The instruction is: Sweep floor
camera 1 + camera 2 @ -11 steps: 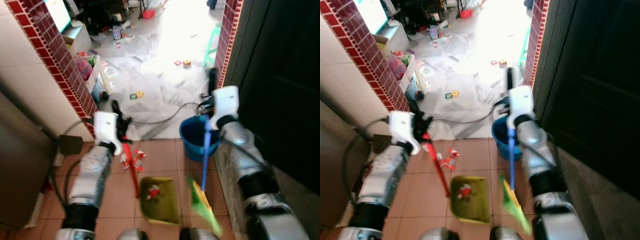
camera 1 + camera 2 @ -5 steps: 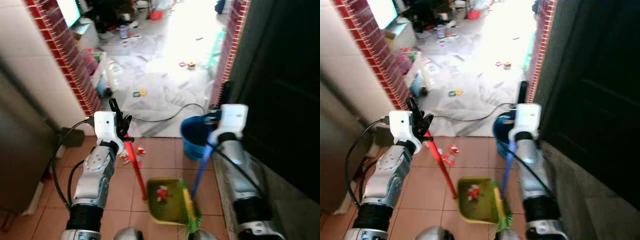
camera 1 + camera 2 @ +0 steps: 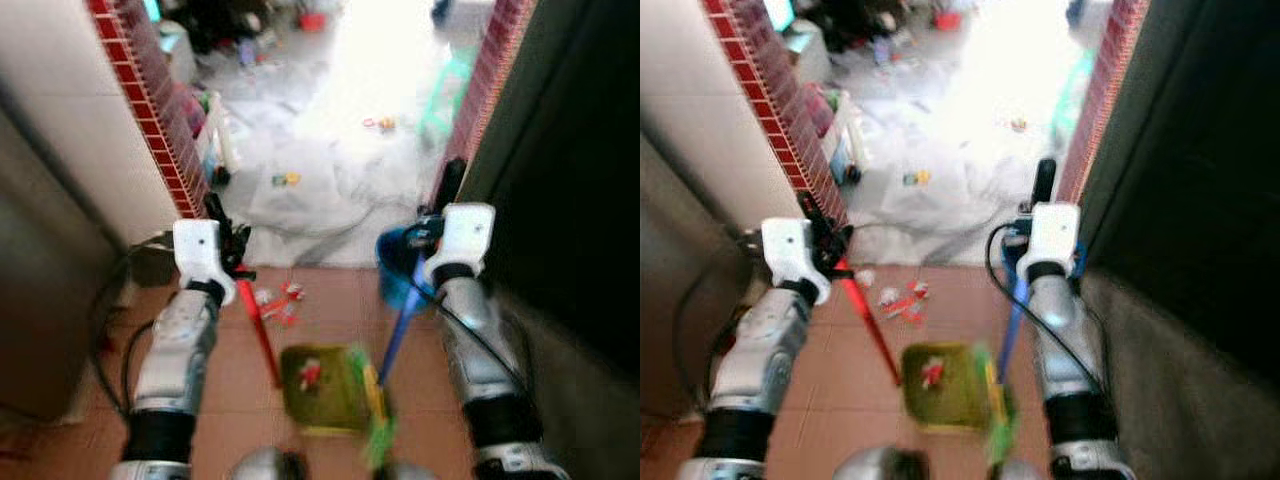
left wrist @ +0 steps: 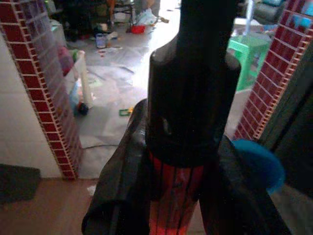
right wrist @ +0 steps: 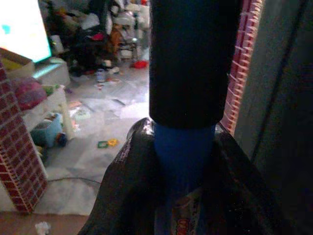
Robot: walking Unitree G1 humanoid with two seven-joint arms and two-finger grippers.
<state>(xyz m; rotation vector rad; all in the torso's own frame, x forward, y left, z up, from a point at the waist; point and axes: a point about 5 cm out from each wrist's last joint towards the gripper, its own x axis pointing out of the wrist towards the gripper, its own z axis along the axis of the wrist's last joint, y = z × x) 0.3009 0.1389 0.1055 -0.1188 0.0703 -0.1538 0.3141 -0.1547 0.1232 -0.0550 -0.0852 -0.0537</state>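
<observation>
My left gripper (image 3: 226, 262) is shut on the red handle (image 3: 260, 332) of a yellow-green dustpan (image 3: 322, 386) that rests on the terracotta tiles with red scraps inside. My right gripper (image 3: 428, 252) is shut on the blue broom handle (image 3: 398, 326); the green bristles (image 3: 376, 436) sit against the dustpan's right edge. Loose red and white litter (image 3: 276, 300) lies on the tiles beyond the pan. In the left wrist view the fingers (image 4: 117, 191) clamp the red handle (image 4: 173, 196). In the right wrist view the fingers (image 5: 122, 186) clamp the blue handle (image 5: 182, 156).
A blue bucket (image 3: 396, 262) stands by the doorway on the right. Red brick pillars (image 3: 152, 112) frame the opening. A dark door or cabinet (image 3: 570, 180) runs along the right. A black cable (image 3: 330, 228) crosses the threshold. Toys and clutter (image 3: 284, 180) dot the bright room beyond.
The whole view has shifted and blurred, so the camera moved. Over the second, the broom's bristles swung left up against the dustpan's right edge and stay there. Both grips are unchanged.
</observation>
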